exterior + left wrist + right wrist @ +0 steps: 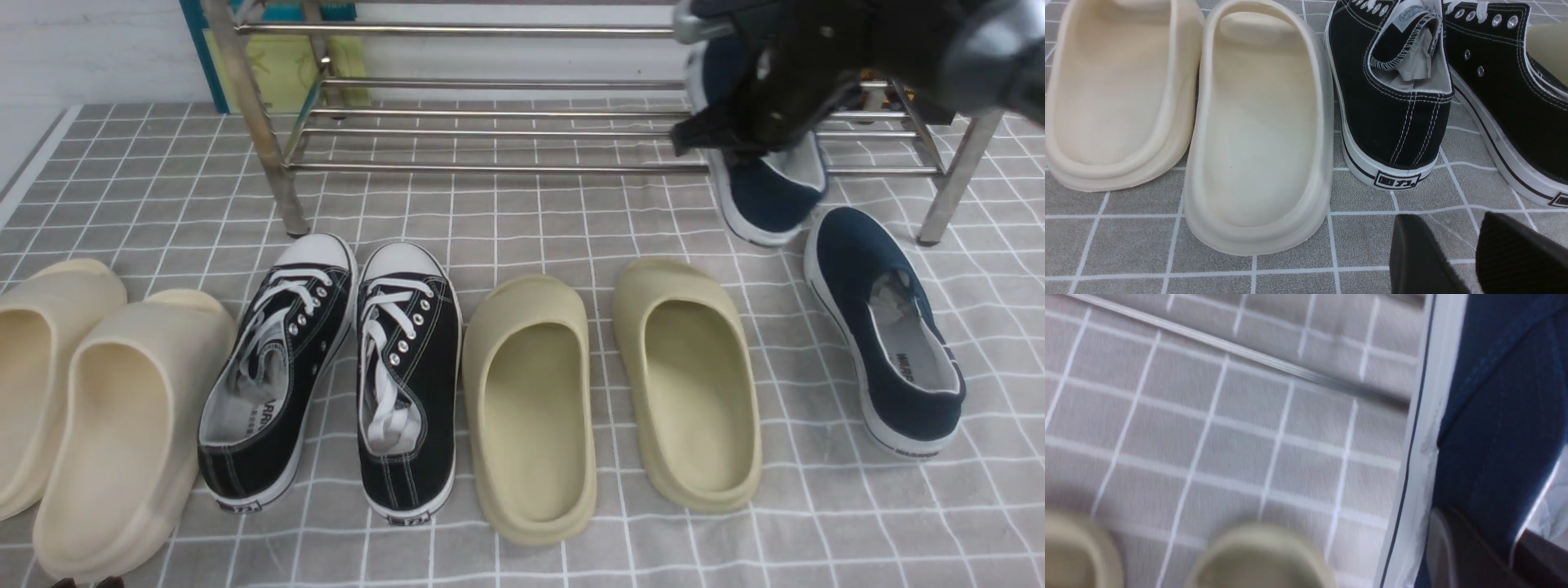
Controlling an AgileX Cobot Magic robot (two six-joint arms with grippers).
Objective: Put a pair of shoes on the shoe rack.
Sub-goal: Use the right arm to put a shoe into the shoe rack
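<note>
The right gripper pinches a navy shoe by its side wall. In the right wrist view its two dark fingers sit close together with the collar's white edge between them, one outside on the canvas and one inside. The left gripper shows clearly only in its own wrist view. Its fingers are spread apart with only cloth between them, just behind the heels of the black sneakers and near the cream slides.

The front view gives the held shoe's lie, which the blurred right wrist view does not. It hangs tilted at 1 o'clock in the scene, at the right end of the rack. Its long axis runs roughly 12 to 6, with the toe up toward the bars behind the gripper and the heel low, nearest the camera, in front of the lowest front bar. Whether the heel touches the cloth I cannot tell. The right wrist view shows the white sole edge with its dark stripe, a steel bar crossing above the cloth, and two olive toes.

The second shoe lies flat on the cloth at 5 o'clock from the held one, just apart from it, toe at 11, heel at 5, paper inside. At its 9 o'clock, in a row, are the olive slides, black sneakers and cream slides
</note>
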